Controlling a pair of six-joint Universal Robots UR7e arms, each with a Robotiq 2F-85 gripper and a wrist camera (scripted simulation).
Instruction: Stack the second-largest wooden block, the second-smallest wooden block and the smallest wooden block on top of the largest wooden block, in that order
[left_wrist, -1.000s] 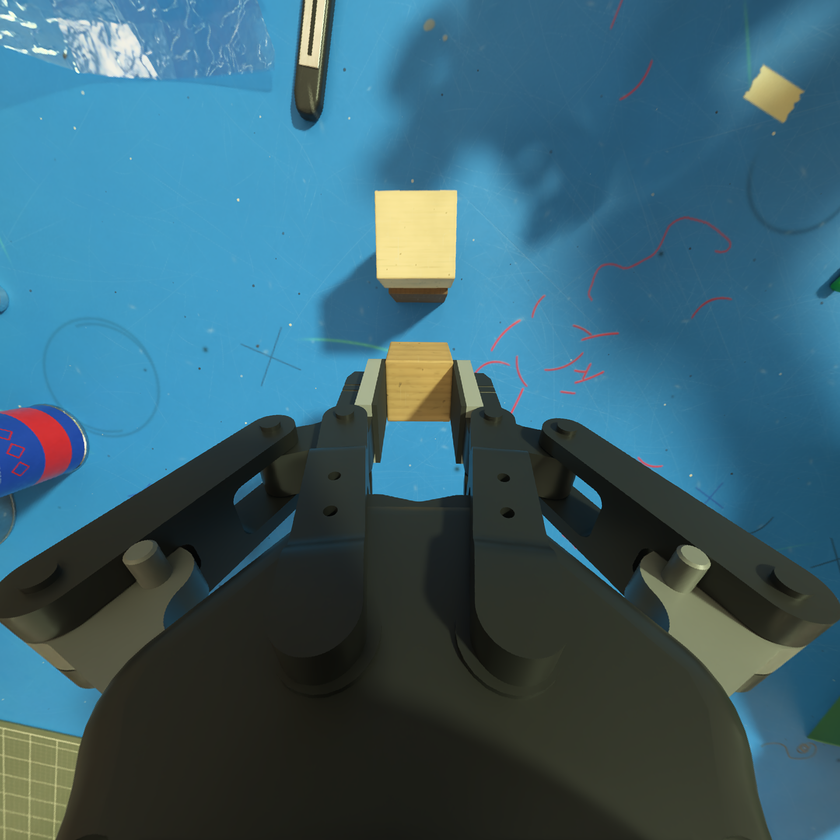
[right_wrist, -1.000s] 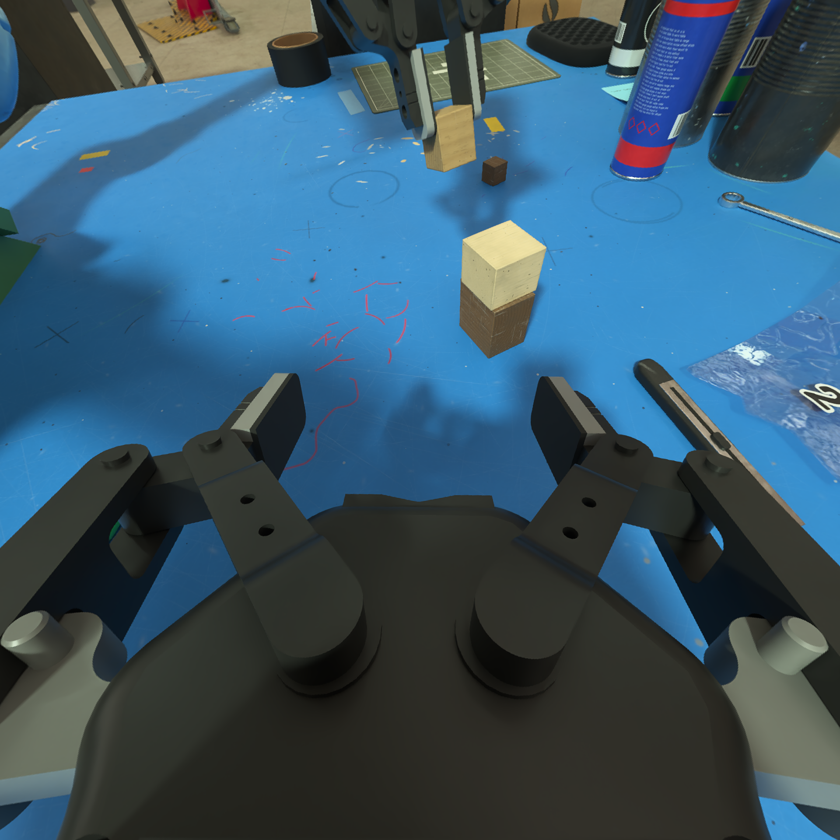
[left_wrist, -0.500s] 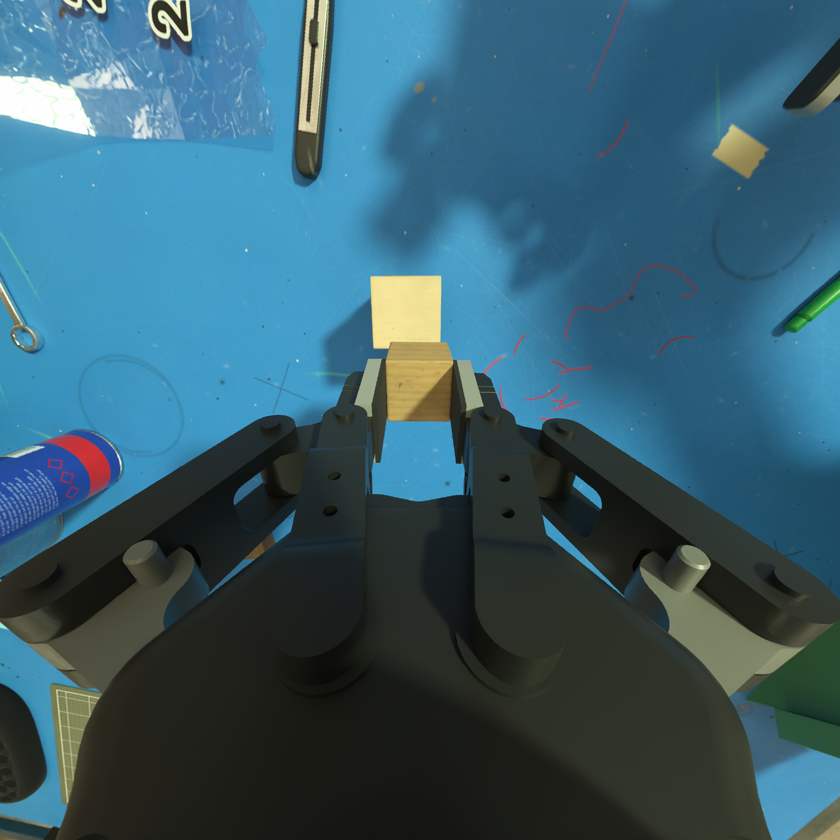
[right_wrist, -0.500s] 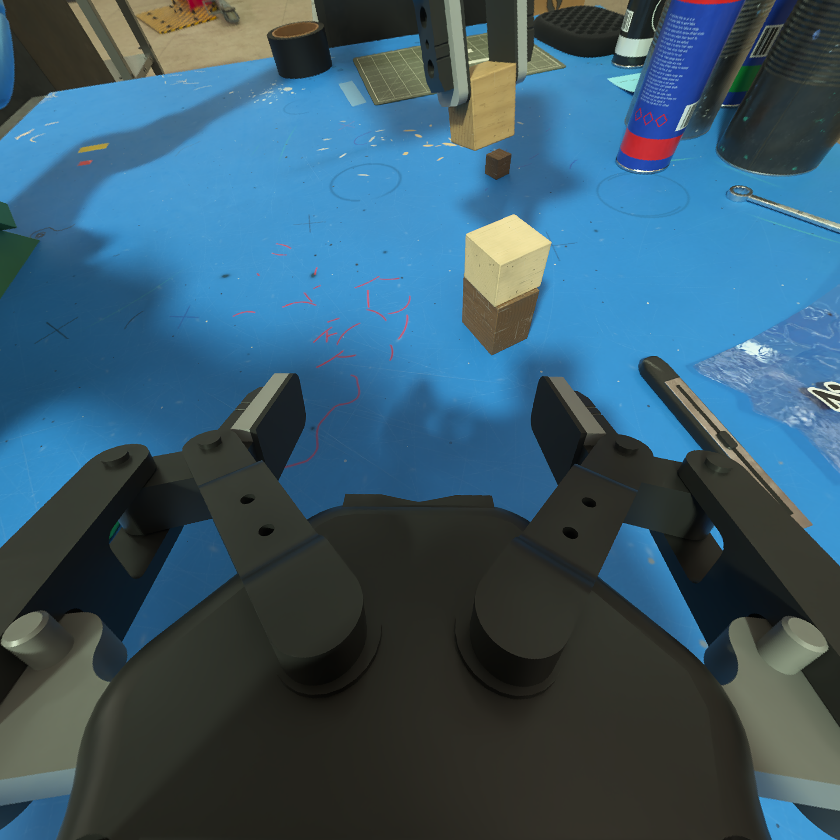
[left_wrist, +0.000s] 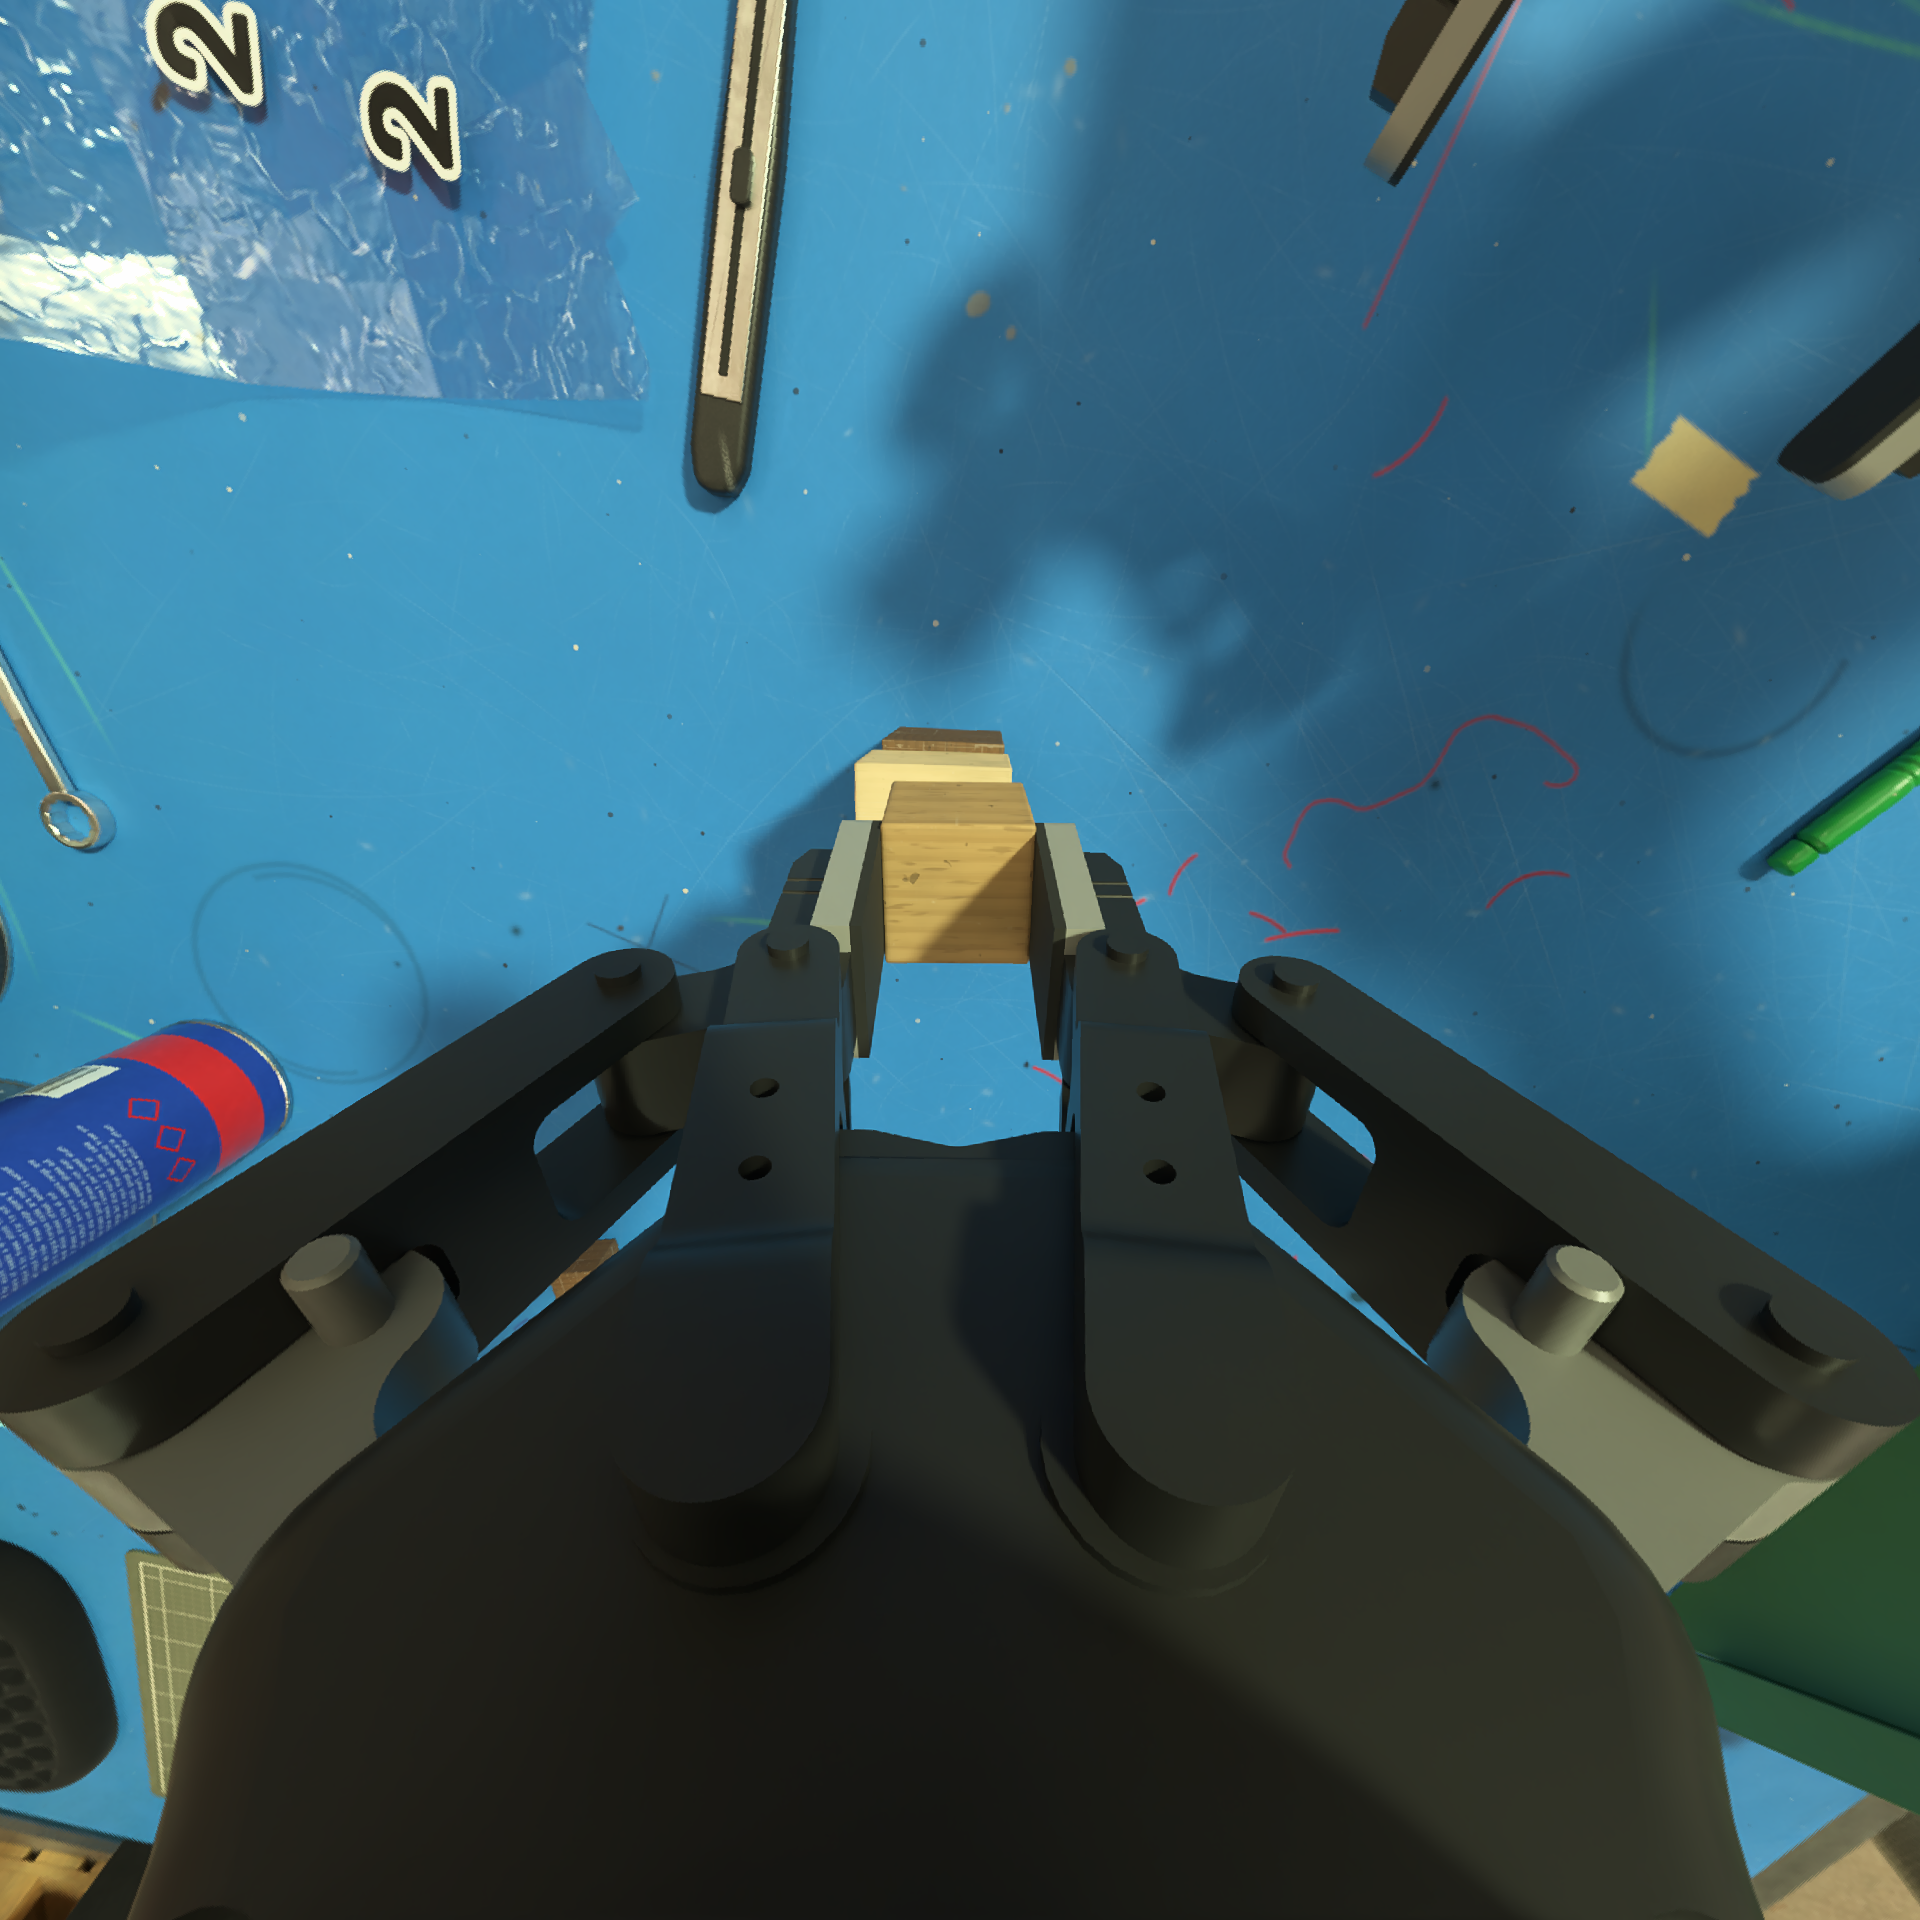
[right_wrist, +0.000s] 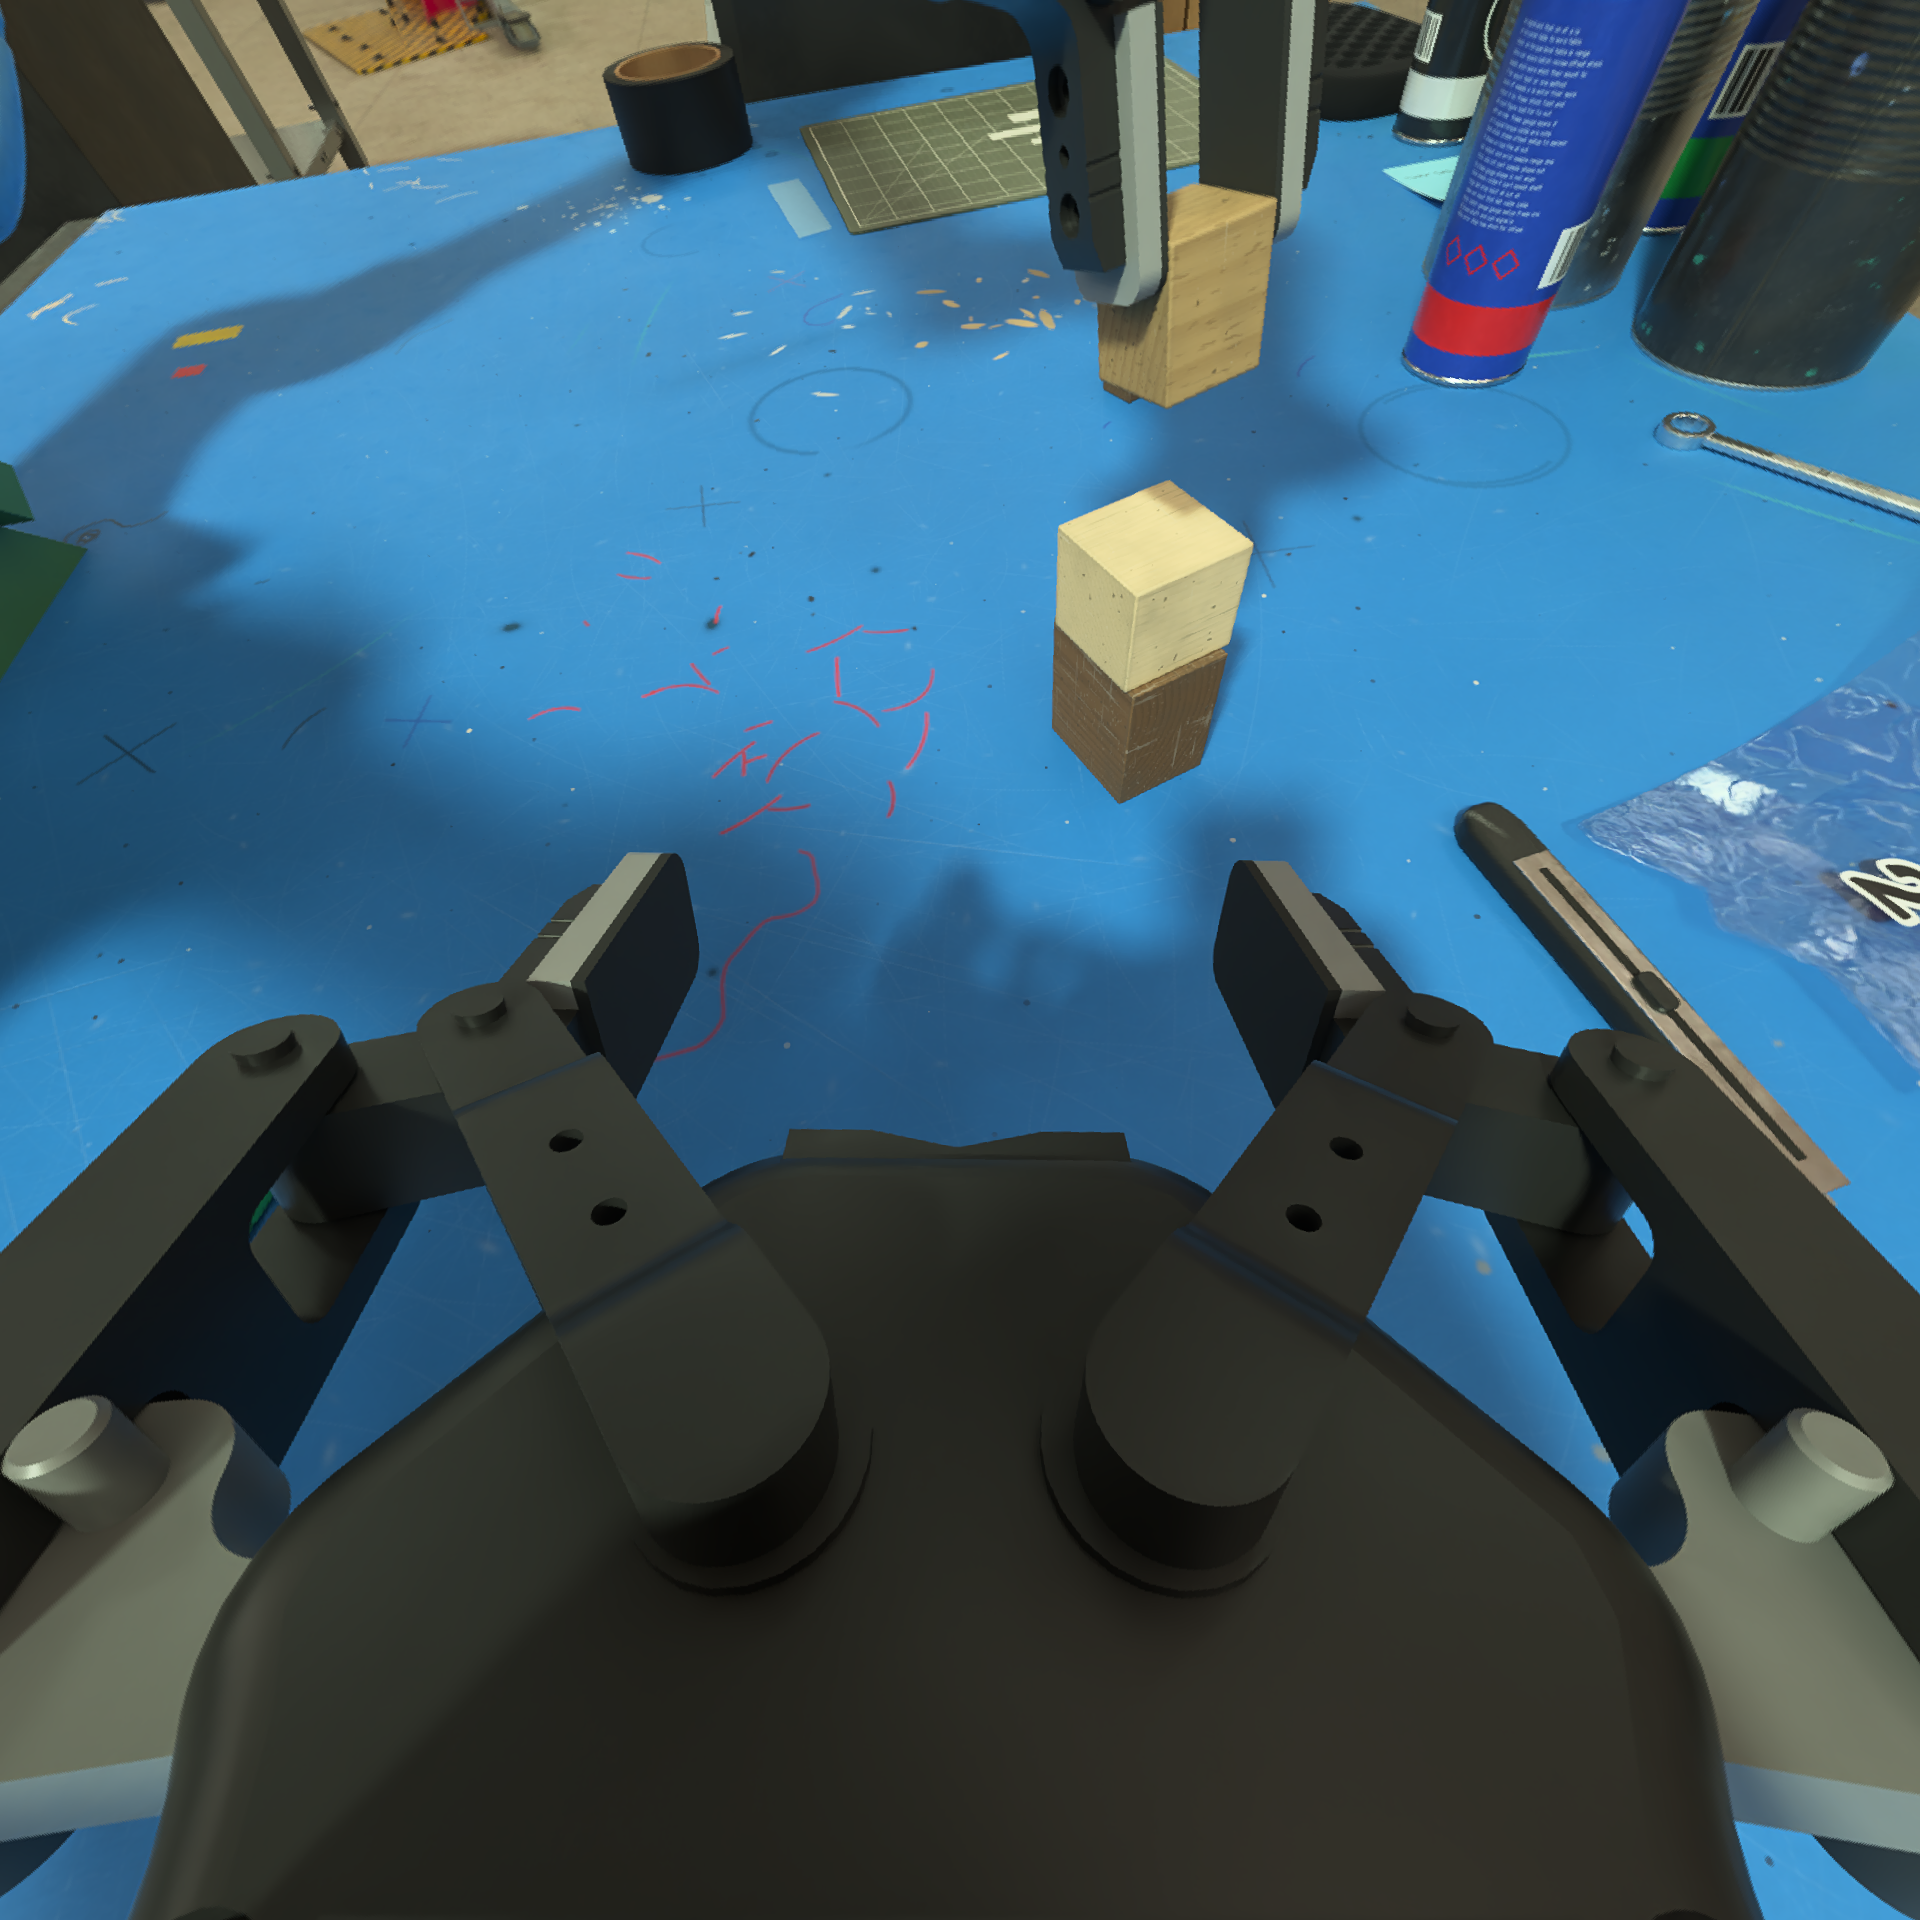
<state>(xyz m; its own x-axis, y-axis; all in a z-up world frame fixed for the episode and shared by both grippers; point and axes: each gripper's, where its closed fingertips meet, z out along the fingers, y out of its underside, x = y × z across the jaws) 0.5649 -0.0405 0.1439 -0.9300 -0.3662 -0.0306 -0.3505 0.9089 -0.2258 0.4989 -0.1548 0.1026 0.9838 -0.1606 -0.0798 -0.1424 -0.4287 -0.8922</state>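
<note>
In the right wrist view a pale wooden block (right_wrist: 1148, 587) sits on a dark brown block (right_wrist: 1132, 727) on the blue table. My left gripper (right_wrist: 1205, 239) is shut on a tan wooden block (right_wrist: 1190, 301) and holds it in the air, behind and above that stack. In the left wrist view the left gripper (left_wrist: 956, 852) grips the tan block (left_wrist: 956, 883), which covers most of the pale block (left_wrist: 930, 774) and the dark block (left_wrist: 940, 740) below. My right gripper (right_wrist: 956, 935) is open and empty, in front of the stack. The small dark block is mostly hidden behind the held block.
A blue and red spray can (right_wrist: 1496, 208) and dark cans (right_wrist: 1787, 208) stand at the back right, with a wrench (right_wrist: 1787, 473) beside them. A utility knife (right_wrist: 1621, 966) and a plastic bag (right_wrist: 1787, 831) lie right of the stack. A tape roll (right_wrist: 675, 104) and cutting mat (right_wrist: 935, 145) lie at the back.
My left gripper has carried the tan block toward the stack, from well short of it to almost over it. The right gripper has stayed open and still.
</note>
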